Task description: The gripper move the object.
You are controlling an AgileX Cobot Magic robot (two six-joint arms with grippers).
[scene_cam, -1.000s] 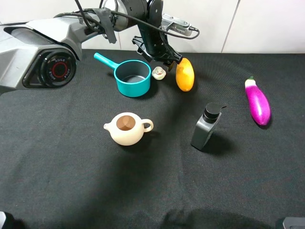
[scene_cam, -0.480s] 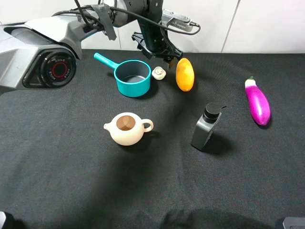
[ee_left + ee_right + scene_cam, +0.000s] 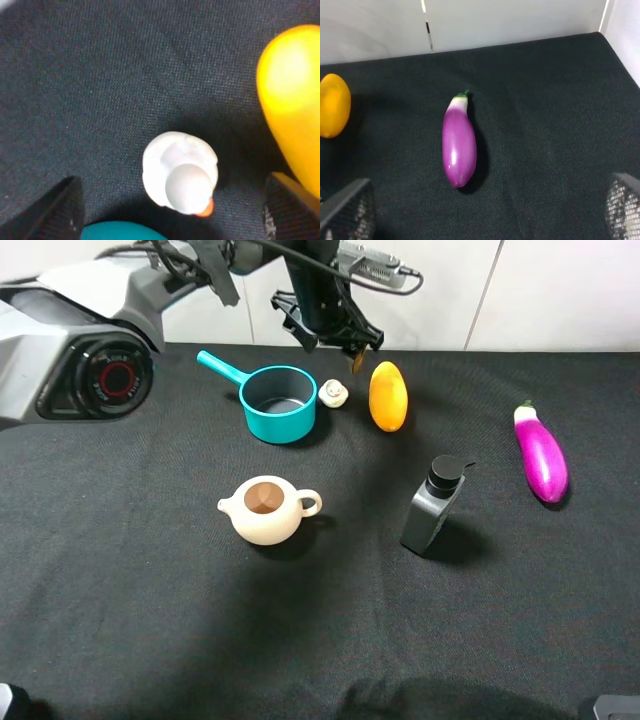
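The object, a small cream-white garlic-like bulb [image 3: 334, 393], lies on the black cloth between a teal saucepan [image 3: 279, 403] and a yellow oval fruit [image 3: 388, 395]. My left gripper [image 3: 335, 345] hangs open and empty just above and behind it. In the left wrist view the bulb [image 3: 180, 170] sits apart between the two dark fingers [image 3: 55, 207], with the fruit [image 3: 292, 100] beside it. My right gripper [image 3: 485, 210] is open and empty; only its fingers [image 3: 347, 210] show at the frame's corners.
A beige teapot [image 3: 266, 510] stands mid-table. A grey pump bottle [image 3: 433, 507] stands to its right. A purple eggplant [image 3: 541, 453] lies at the far right and also shows in the right wrist view [image 3: 459, 142]. A white wall runs along the back edge.
My left gripper has risen straight up from the bulb. The bulb stays on the cloth next to the saucepan, free of the fingers.
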